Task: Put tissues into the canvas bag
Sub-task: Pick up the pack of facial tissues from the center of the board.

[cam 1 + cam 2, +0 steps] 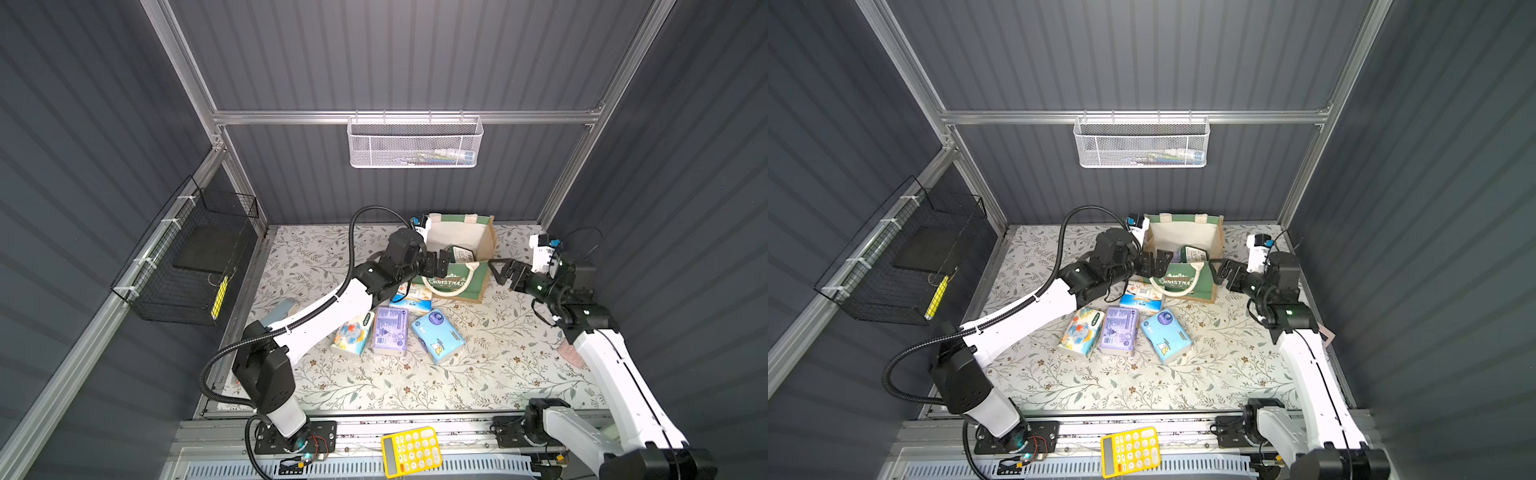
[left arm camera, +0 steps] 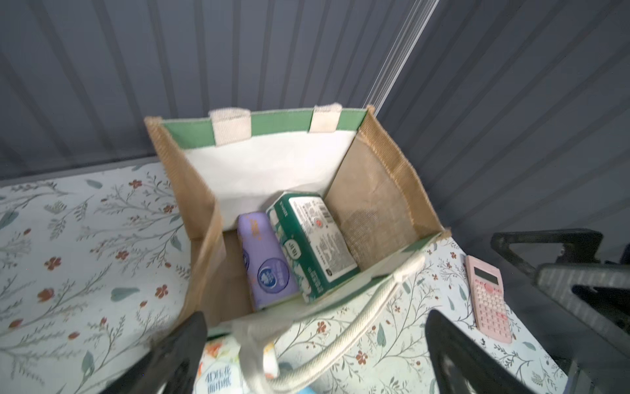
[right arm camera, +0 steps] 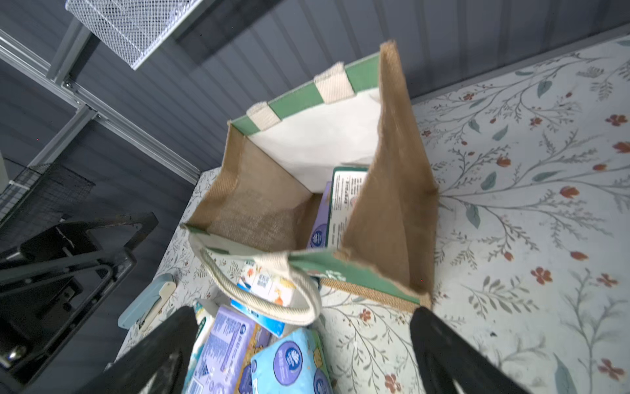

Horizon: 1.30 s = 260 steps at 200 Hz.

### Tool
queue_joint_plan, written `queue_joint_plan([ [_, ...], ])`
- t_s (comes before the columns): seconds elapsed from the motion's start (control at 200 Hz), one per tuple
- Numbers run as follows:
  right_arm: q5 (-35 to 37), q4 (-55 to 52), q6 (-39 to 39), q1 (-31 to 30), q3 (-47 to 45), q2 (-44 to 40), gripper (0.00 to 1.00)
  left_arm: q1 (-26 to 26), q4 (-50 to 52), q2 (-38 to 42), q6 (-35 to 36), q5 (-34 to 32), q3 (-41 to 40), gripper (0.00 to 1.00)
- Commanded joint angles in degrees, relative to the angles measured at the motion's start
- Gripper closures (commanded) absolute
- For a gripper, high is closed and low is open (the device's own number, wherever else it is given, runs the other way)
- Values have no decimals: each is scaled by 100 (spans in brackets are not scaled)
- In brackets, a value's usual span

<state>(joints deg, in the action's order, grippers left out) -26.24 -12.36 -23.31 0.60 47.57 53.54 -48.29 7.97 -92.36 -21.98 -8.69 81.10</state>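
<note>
The canvas bag (image 1: pixel 469 286) (image 2: pixel 375 191) (image 3: pixel 392 204) stands open at the back of the table. Inside it, a dark green tissue pack (image 1: pixel 460 253) (image 2: pixel 317 238) lies beside a lavender pack (image 2: pixel 269 262). In front of the bag on the table are a white-blue-orange pack (image 1: pixel 415 300), a cartoon-printed pack (image 1: pixel 353 334), a purple-white pack (image 1: pixel 390 336) and a light blue pack (image 1: pixel 437 337) (image 3: pixel 289 361). My left gripper (image 1: pixel 438 262) (image 2: pixel 315 327) hangs open at the bag's left rim, holding nothing. My right gripper (image 1: pixel 497 272) (image 3: pixel 303 317) is open just right of the bag, empty.
A yellow calculator (image 1: pixel 411 451) lies on the front rail. A pink calculator (image 2: pixel 489 296) sits by the right arm. A pale blue stapler-like item (image 1: pixel 283 309) lies under the left arm. A white mesh basket (image 1: pixel 415 143) hangs on the back wall and a black wire basket (image 1: pixel 187 257) on the left wall.
</note>
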Motion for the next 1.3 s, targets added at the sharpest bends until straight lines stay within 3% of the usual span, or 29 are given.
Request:
queue_joint_plan([
  [0.0, -37, 551, -308, 10, -638, -553, 1, -200, -329, 443, -544, -501, -690, 0],
  [0.23, -302, 1391, -1092, -186, -2346, -1340, 1, -770, -554, 572, -1572, -582, -1848, 0],
  [0.49, -37, 2878, -1910, -1072, -3494, -885, 1, -1444, -612, 45, -2472, -483, -2263, 0],
  [0.765, -146, 4039, -2311, -1311, -3833, 230, 5, -1679, -744, -260, -3243, -295, -2695, 1],
  [1.136, -145, 4224, -2441, -1325, -3878, 717, 8, -1612, -817, -747, -3210, -263, -2591, 1],
  [1.206, -127, 4184, -2470, -1325, -3887, 720, 12, -1488, -963, -822, -3157, -64, -2577, 1],
  [1.296, -126, 4048, -2515, -1326, -3882, 743, 25, -1378, -1151, -930, -3022, 198, -2509, 2],
])
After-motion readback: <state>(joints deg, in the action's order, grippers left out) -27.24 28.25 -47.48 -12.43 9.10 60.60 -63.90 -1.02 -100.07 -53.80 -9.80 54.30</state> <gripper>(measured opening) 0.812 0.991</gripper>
